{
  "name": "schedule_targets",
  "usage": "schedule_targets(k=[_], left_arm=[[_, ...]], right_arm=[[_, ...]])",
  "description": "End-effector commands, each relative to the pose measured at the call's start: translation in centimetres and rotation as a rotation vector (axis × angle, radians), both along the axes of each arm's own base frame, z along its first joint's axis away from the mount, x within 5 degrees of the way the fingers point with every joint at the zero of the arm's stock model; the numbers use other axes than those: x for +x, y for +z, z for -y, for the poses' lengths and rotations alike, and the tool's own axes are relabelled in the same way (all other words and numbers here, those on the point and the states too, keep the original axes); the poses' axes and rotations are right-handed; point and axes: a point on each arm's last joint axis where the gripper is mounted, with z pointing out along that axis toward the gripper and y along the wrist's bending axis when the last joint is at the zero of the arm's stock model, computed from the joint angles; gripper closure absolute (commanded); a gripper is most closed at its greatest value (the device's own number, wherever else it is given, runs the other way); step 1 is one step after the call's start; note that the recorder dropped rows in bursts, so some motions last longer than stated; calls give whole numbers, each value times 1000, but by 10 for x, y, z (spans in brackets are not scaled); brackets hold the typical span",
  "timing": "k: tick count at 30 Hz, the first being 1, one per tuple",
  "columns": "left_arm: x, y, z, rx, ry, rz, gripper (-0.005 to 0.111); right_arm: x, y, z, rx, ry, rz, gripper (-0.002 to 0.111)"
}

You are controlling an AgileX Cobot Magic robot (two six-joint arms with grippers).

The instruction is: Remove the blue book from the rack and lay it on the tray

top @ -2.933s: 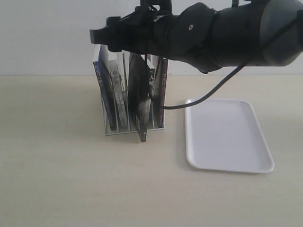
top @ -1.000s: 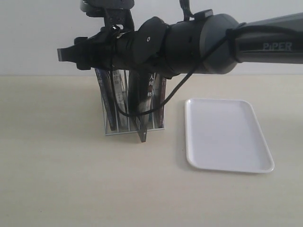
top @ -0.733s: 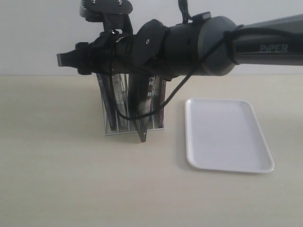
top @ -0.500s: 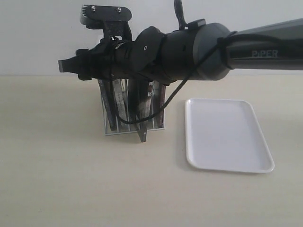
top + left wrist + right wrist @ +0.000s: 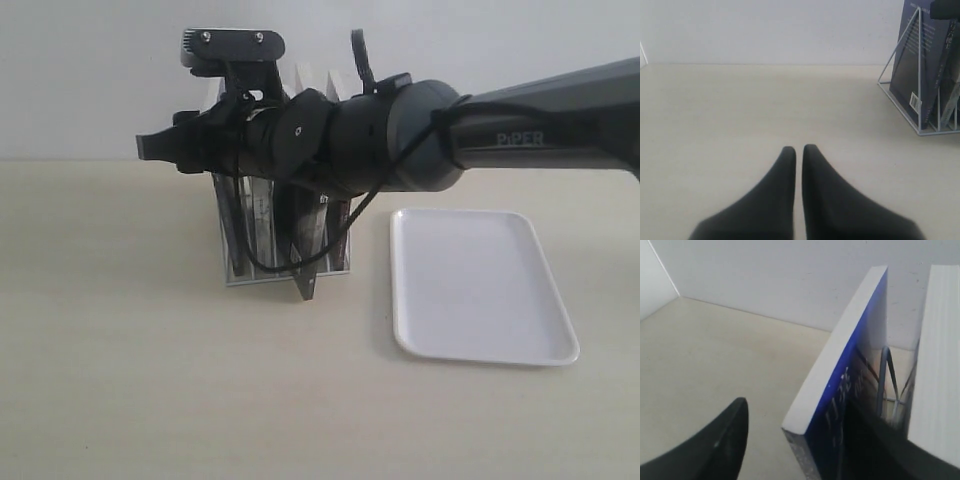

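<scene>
Tabletop (image 5: 120, 390) pale beige w/ tray (image 5: 480, 290), wall (image 5: 80, 80) white.

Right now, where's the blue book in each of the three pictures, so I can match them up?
Exterior view: the blue book stands in the leftmost slot of the rack, partly behind the arm.
Left wrist view: upper right, dark cover with a barcode, behind the rack's wire.
Right wrist view: centre, white page edge and blue cover, seen close.
Shared landmark: the rack's wire.
</scene>
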Motion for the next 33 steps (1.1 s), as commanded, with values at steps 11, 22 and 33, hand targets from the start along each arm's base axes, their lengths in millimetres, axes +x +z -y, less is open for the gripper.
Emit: schedule_targets(k=[11,22,33], left_arm=[[0,0,0,0,1,15,103],[0,0,0,0,1,15,103],[0,0,0,0,1,15,103]], right_arm=[[1,2,1,-5,-7,26,99],[0,16,4,-12,-8,90,109],[-4,62,0,0,36,213,109]])
